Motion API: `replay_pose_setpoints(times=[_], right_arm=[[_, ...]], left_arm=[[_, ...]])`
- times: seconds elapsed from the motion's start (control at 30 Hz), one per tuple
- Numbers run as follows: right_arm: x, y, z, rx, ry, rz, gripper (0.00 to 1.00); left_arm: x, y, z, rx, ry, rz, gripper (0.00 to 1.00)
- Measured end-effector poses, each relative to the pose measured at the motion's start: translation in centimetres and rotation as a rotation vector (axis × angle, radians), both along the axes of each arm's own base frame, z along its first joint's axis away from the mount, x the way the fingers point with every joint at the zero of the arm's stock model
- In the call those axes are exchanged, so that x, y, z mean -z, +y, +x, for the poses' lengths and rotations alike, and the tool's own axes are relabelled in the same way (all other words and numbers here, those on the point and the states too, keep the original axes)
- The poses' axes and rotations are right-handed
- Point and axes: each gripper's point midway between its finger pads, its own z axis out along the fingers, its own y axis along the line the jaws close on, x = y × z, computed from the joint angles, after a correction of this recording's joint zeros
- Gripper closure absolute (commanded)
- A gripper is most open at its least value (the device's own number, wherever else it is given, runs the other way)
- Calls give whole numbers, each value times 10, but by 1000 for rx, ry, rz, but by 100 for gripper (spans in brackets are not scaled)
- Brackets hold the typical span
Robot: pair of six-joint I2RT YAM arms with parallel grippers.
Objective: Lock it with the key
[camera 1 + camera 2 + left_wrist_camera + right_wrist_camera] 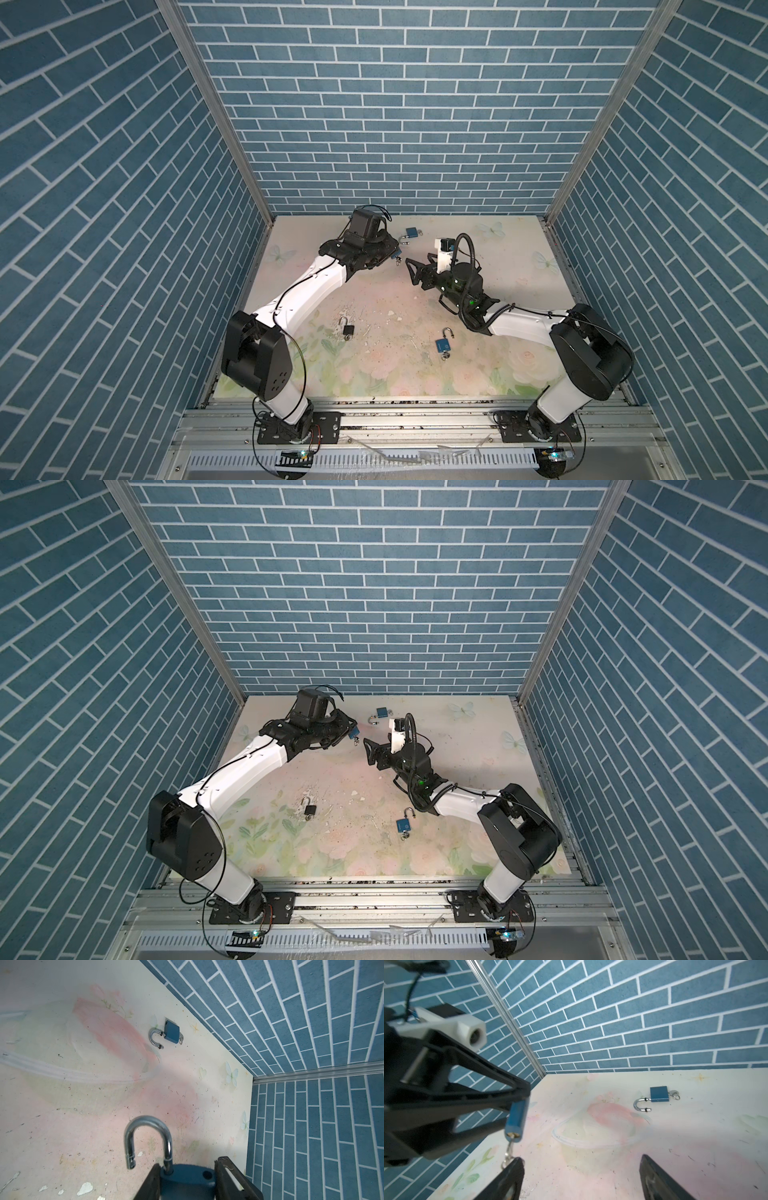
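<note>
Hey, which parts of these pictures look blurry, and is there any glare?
Right wrist view: the left pincer and the blue metal padlock it grips are soft, while the loose blue padlock by the back wall is sharp. Left wrist view: bright glints on the held padlock's chrome shackle.

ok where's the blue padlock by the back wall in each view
Top view: padlock by the back wall, just behind the held lock.
Top view: same place.
Left wrist: lying beyond the held lock.
Right wrist: lying by the back wall.
Shared landmark: the held lock, in all four.
</note>
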Motion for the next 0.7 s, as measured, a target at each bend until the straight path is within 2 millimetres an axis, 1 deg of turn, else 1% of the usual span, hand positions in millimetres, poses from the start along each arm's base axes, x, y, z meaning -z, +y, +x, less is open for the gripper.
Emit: replay_pose_setpoints(times=[0.07,0.13,0.2,0.27,0.37,0.53,0.7], right_arm=[[-7,4,-2,-12,-15,15,13],[-9,6,-3,-19,-20,20,13],[-9,8,-5,-26,-19,20,16],[-9,9,-6,-32,-15,23,16],[-8,10,-8,-44,-4,32,19],[-9,15,-7,-59,1,39,20],[-9,23,-5,-71,7,49,21]], left_arm=[[0,0,1,-4,0,-6,67],[1,0,1,-8,-1,-11,67],[2,0,1,-11,1,-14,67],[3,0,2,-16,1,-22,67],[5,1,1,-25,0,-34,68],[10,3,-4,-40,13,-52,68],[9,2,-3,-50,11,-79,68]])
